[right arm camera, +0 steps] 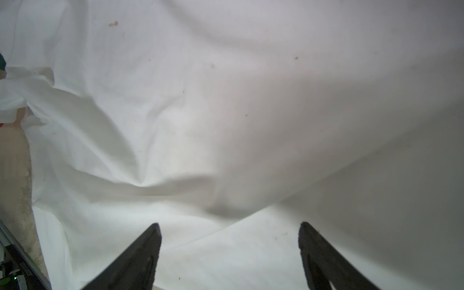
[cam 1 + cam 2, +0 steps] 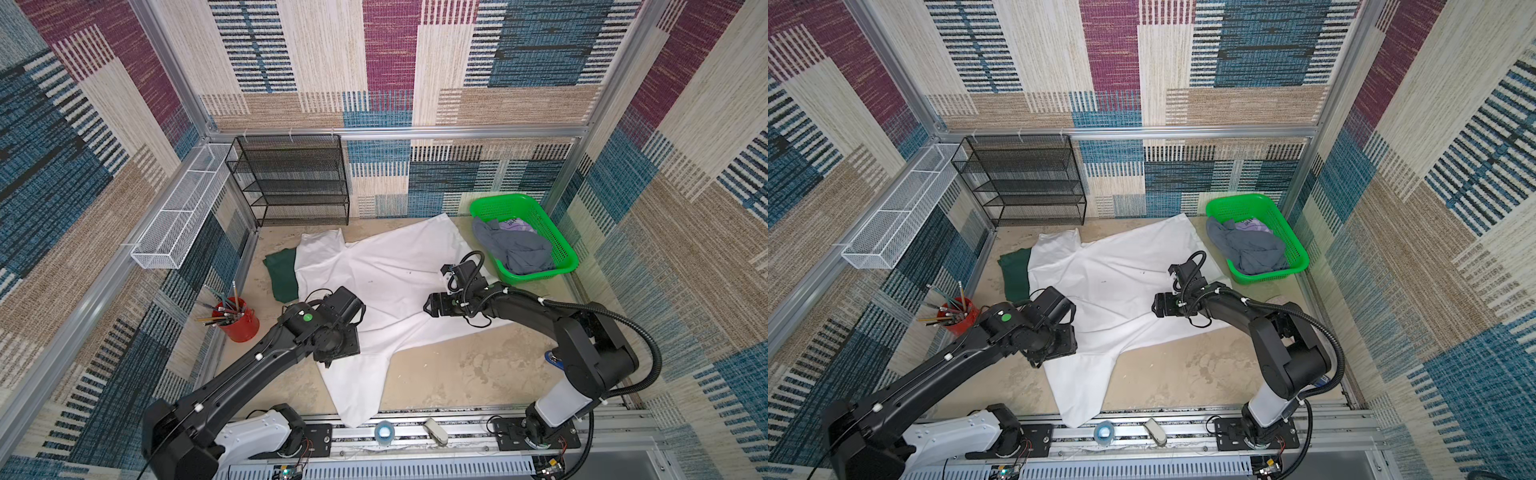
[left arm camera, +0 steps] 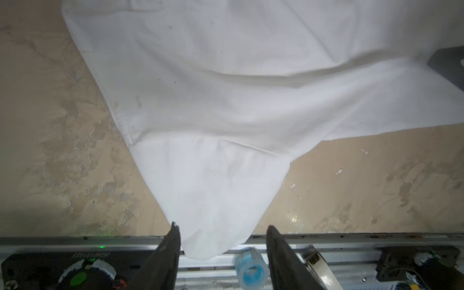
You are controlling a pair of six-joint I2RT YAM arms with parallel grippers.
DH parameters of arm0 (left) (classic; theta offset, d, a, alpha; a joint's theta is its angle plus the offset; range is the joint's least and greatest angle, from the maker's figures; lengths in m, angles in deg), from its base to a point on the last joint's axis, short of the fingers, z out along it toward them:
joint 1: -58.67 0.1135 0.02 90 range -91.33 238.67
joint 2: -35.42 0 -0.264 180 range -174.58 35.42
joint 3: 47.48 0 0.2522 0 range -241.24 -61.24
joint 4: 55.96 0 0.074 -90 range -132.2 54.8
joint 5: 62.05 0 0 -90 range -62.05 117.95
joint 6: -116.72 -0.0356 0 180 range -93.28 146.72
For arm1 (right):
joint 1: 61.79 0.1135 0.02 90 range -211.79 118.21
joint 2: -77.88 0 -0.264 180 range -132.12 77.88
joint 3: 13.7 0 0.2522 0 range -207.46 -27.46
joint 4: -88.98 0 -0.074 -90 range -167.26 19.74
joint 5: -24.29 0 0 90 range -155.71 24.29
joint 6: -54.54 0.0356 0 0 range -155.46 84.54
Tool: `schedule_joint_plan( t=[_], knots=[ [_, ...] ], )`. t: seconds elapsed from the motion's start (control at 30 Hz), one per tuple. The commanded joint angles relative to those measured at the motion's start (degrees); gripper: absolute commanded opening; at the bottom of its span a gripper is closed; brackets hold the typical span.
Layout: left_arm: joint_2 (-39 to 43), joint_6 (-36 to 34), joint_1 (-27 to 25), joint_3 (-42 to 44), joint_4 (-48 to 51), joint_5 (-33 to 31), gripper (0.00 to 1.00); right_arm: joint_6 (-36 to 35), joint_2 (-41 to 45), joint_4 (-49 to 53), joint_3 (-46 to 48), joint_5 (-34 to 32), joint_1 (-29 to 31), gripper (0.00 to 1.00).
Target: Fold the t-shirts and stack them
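A large white t-shirt [image 2: 395, 282] [image 2: 1121, 274] lies spread on the table, one sleeve reaching over the front rail. It partly covers a dark green t-shirt [image 2: 282, 274] [image 2: 1015, 272] at its left edge. A grey t-shirt [image 2: 515, 249] [image 2: 1250, 249] with a lilac patch is crumpled in the green basket [image 2: 540, 216]. My left gripper [image 3: 222, 227] hovers open over the white shirt's near-left part [image 3: 226, 100], and nothing is pinched between its fingers. My right gripper [image 2: 428, 309] [image 1: 229, 226] stands wide open just above the white cloth [image 1: 200, 100] at its right side.
A red cup of pencils [image 2: 239, 320] stands at the left. A black mesh shelf [image 2: 295, 178] and a white wire tray [image 2: 183, 212] line the back-left walls. A blue tape roll [image 2: 383, 432] and a white object [image 2: 435, 432] sit on the front rail.
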Motion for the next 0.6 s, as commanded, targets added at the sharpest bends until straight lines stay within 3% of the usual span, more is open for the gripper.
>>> schedule_joint_plan(
  t=[0.0,0.07,0.17,0.37,0.57],
  knots=[
    [-5.28,-6.98,0.28,1.66,-7.82,3.14,0.54,1.17,3.73,-0.05,2.21,-0.3,0.02,0.86],
    [-7.99,-8.37,-1.16,3.13,-8.85,6.08,0.54,1.15,5.61,0.51,3.41,0.42,0.08,0.87],
    [-9.56,-9.73,-7.6,4.17,-12.26,7.86,0.57,1.36,6.24,1.23,4.69,-0.12,0.07,0.86],
    [-18.76,-9.15,-18.63,0.1,-8.86,0.15,0.54,1.67,5.27,0.75,4.28,-0.43,0.08,0.86],
    [-26.52,-9.51,-23.67,-3.19,-5.72,-4.28,0.52,1.44,5.81,0.94,4.05,-0.42,0.08,0.87]
  ],
)
